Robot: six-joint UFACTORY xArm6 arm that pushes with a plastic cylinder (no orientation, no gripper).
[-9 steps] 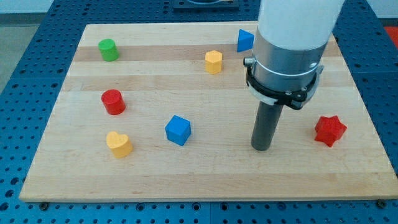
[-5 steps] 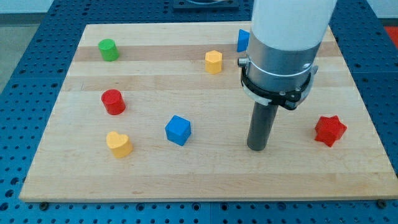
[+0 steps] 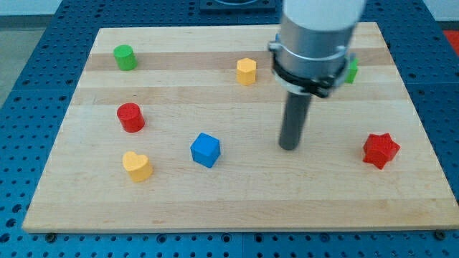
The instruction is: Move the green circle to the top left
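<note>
Green circle (image 3: pixel 125 56): already near the counter's (image 3: pixel 64 143) top-left corner, far to the view's upper left of my tip (image 3: pixel 289 147); little seems left to do
Red circle (image 3: pixel 130 117), yellow heart (image 3: pixel 136 165), blue cube (image 3: pixel 205 150): left of my tip; none blocks the green circle
Yellow block (image 3: pixel 246 71): up-left of my tip
Tool: a bare rod, grasping nothing, touching no block
Red star (image 3: pixel 379 150): right of my tip

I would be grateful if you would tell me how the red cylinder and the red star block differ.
The red cylinder is round with a flat top; the red star has jutting points. The cylinder sits near the view's left, above the yellow heart; the star sits near the view's right edge. My tip lies nearer the star, touching neither. Both are red and rest on the wooden board.
</note>
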